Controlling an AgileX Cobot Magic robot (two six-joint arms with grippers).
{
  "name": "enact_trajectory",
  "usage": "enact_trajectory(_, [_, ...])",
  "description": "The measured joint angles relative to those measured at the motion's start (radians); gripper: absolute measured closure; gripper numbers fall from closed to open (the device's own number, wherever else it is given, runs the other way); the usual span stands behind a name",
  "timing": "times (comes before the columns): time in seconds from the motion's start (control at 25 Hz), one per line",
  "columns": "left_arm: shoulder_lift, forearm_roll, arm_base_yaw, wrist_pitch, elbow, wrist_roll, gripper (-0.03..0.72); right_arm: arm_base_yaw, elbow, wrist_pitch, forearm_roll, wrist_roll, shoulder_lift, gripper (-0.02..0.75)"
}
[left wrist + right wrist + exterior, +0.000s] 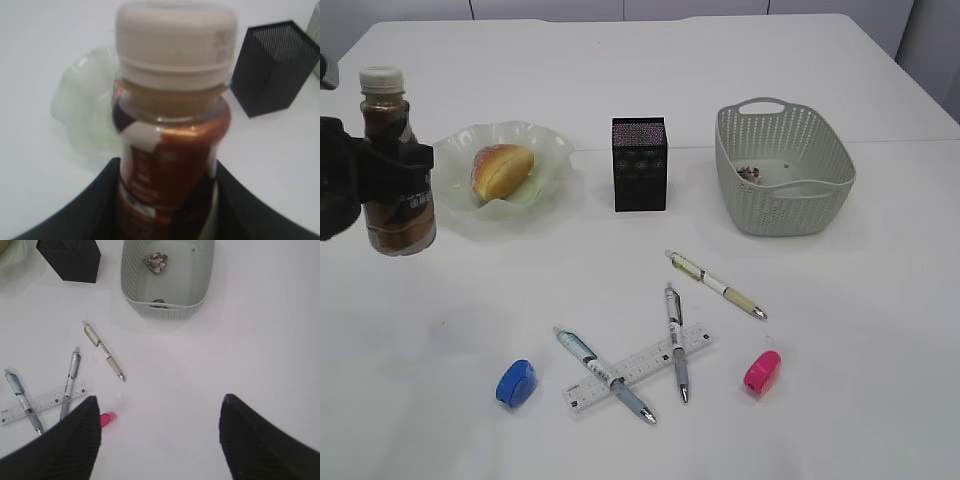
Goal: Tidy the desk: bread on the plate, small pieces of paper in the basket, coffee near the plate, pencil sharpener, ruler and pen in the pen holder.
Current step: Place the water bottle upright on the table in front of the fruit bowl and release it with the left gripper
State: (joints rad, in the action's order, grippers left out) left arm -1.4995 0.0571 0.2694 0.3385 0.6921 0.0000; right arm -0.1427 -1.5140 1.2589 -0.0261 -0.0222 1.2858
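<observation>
Left fingers (380, 185) were clamped round the coffee bottle (395, 165) at the far left of the exterior frame, bottle upright, just left of the plate (545, 150). In the left wrist view the bottle (172, 130) filled the centre, dark fingers (90, 210) hugging its lower body on both sides.

Bread (502, 170) lay on the plate, upper left. Black pen holder (639, 163) stood upper centre, between plate and basket (820, 190). Basket sat upper right with a crumpled piece of paper (156, 261) inside near its far end.

Right fingers (160, 440) hung wide apart over bare bench (260, 340) at the bottom of the right wrist frame, gripping nothing.

Lower centre of the exterior frame: ruler (640, 365) flat on the bench, a blue-trimmed pen (605, 374) lying across its left part, a grey pen (676, 340) across its right end. A cream pen (716, 284) lay apart, above and to the right. Blue sharpener (516, 383) sat left of the ruler, pink sharpener (762, 371) right of it, neither touching it.
</observation>
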Motion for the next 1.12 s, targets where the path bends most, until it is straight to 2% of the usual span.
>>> enact_trajectory(0.16, [-0.073,0.034,0.0,0.355,-0.112,0.0,0.355,0.0,0.0,0.0,0.014,0.004,0.0,0.166])
enact_trajectory(0.28, [-0.162,0.055,0.0,0.592,-0.129,0.0,0.354,0.0,0.0,0.0,0.016,0.007,0.0,0.166])
enact_trajectory(0.4, [-0.261,0.058,0.0,0.733,-0.129,0.0,0.353,0.0,0.0,0.0,0.016,0.008,0.0,0.166])
enact_trajectory(0.6, [-0.4,0.058,0.0,0.751,-0.129,0.0,0.353,0.0,0.0,0.0,0.016,0.011,0.0,0.166])
enact_trajectory(0.8, [-0.442,0.056,0.0,0.752,-0.122,0.0,0.353,0.0,0.0,0.002,0.018,0.011,0.0,0.166])
enact_trajectory(1.12, [-0.51,0.056,0.0,0.76,-0.04,0.0,0.353,0.0,0.0,0.002,0.026,0.011,0.0,0.166])
